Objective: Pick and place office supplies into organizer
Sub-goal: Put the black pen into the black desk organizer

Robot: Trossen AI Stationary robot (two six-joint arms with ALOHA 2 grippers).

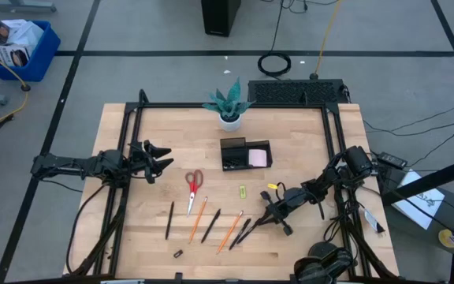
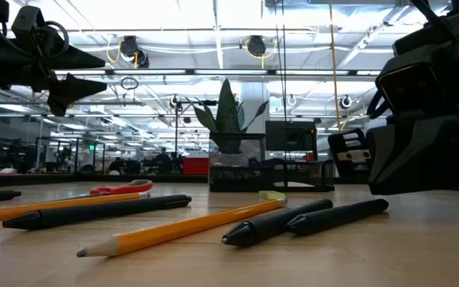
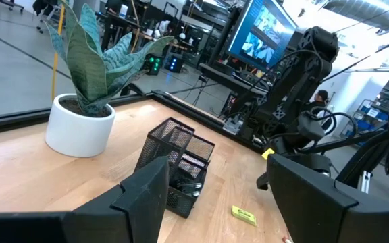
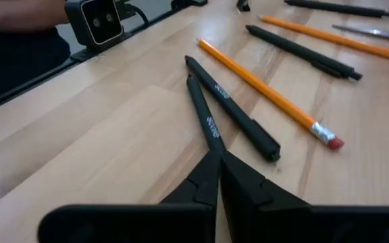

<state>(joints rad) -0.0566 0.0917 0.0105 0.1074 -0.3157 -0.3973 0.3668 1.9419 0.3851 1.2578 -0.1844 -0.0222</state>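
Bench (image 1: 306, 134) seen from above: the right tool (image 1: 268, 214) sits low at the near right, its tip touching the nearer of two black pens (image 1: 243, 232) that lie side by side. Just beyond them lies an orange pencil (image 1: 230, 231), then another black pen (image 1: 211, 225), a second orange pencil (image 1: 198, 220) and a further pen (image 1: 169, 220). Red-handled scissors (image 1: 193, 189) lie farther off, and a yellow-green eraser (image 1: 243, 191) rests between this tool and the black organizer (image 1: 245, 155), which holds a pink sticky-note pad (image 1: 257, 158). A white pot with teal plant (image 1: 229, 106) stands behind the organizer. The left tool (image 1: 159, 163) hovers at the far left, fingers spread and released, well apart from everything.

Low view: the pencil (image 2: 182, 229) and pens (image 2: 305, 219) lie flat in front, the right tool's bulk (image 2: 421, 119) above them, the organizer (image 2: 237, 163) behind.

Left wrist view: the released fingers (image 3: 140, 202) frame the organizer (image 3: 174, 165), with the pot (image 3: 80, 125) to one side.

Right wrist view: the right tool (image 4: 216, 177) is clenched with its fingers together, empty, its tip meeting the nearer pen (image 4: 204, 118).
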